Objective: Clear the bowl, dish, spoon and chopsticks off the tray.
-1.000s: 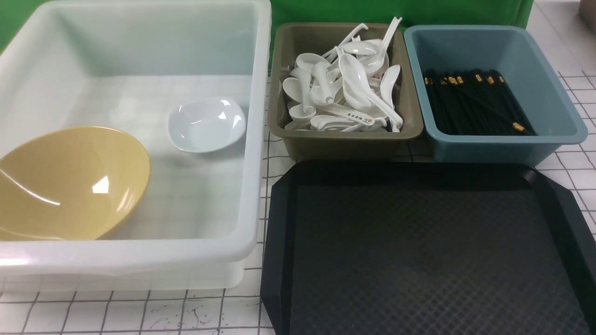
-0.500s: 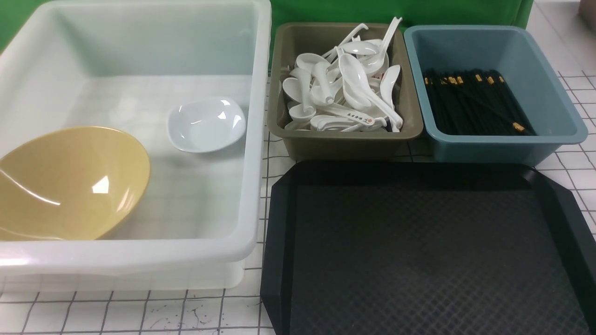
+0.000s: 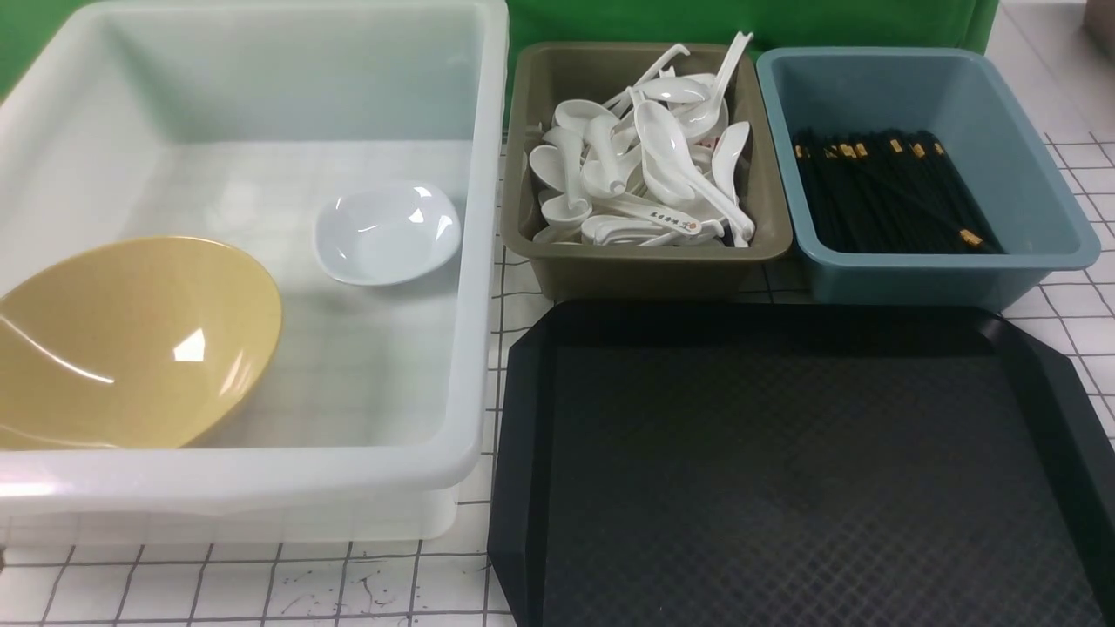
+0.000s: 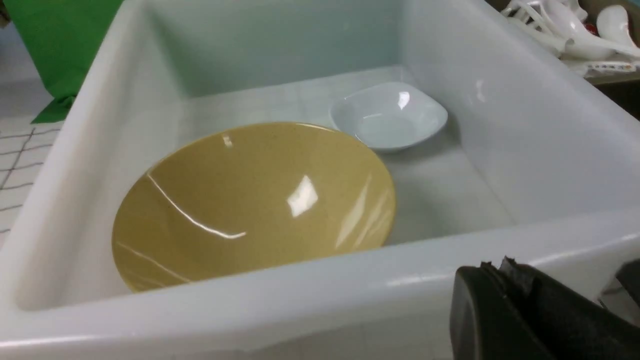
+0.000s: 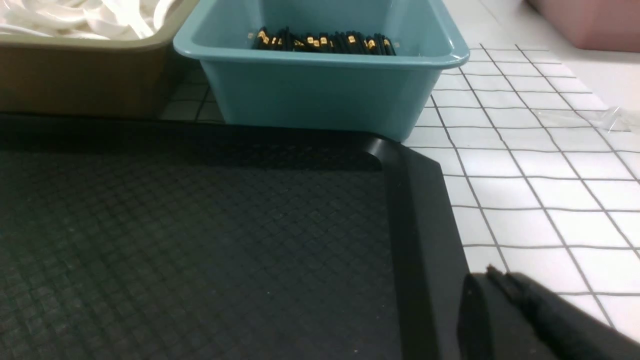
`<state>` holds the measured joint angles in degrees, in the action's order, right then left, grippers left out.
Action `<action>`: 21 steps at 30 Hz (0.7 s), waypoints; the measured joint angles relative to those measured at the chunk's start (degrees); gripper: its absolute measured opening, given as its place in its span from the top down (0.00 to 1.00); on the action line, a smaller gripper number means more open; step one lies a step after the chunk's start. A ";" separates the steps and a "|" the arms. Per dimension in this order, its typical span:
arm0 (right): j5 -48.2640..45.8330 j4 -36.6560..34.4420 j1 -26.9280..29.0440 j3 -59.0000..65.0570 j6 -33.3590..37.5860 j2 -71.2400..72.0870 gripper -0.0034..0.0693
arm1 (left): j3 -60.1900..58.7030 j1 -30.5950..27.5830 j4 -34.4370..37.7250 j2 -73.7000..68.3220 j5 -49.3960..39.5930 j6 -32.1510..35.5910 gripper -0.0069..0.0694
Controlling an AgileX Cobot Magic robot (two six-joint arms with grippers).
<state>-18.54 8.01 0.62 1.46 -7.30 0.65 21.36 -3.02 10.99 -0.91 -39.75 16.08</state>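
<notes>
The black tray [image 3: 784,470] lies bare at the front right; it also shows in the right wrist view [image 5: 200,225]. The yellow bowl [image 3: 131,340] leans tilted in the white bin's near left corner, with the white dish [image 3: 386,231] behind it; both show in the left wrist view, bowl [image 4: 250,200] and dish [image 4: 389,116]. White spoons [image 3: 645,165] are piled in the olive bin; I cannot tell the plain one apart. Black chopsticks [image 3: 888,192] lie in the blue bin. My left gripper [image 4: 495,265] is shut and empty outside the white bin's near wall. My right gripper [image 5: 492,272] is shut and empty by the tray's right rim.
The big translucent white bin [image 3: 470,261] fills the left side. The olive bin [image 3: 645,270] and blue bin [image 3: 923,279] stand side by side behind the tray. White gridded tabletop [image 5: 525,165] lies to the tray's right. A green cloth hangs behind.
</notes>
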 joint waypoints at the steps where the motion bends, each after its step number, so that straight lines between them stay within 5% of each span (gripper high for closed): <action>1: 0.00 0.00 0.00 0.00 0.00 0.00 0.89 | -1.57 0.00 -0.60 0.00 3.24 0.00 0.92; 5: 0.00 0.00 0.00 0.00 0.00 0.00 0.89 | -11.02 0.00 -4.21 0.00 20.58 0.00 0.92; 11: 0.00 0.00 0.37 0.00 0.00 0.00 0.89 | -21.44 0.00 -8.24 0.00 33.52 -5.24 0.92; 15: -0.01 0.00 0.37 0.00 0.00 0.00 0.88 | -22.89 0.00 -10.99 1.03 32.86 -13.04 0.92; 21: -0.06 0.00 0.37 0.00 0.00 0.00 0.87 | -22.89 0.00 -10.99 1.63 24.39 -14.75 0.92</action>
<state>-18.60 8.01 0.99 1.46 -7.30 0.65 -1.53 -3.02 0.00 0.72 -15.36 1.33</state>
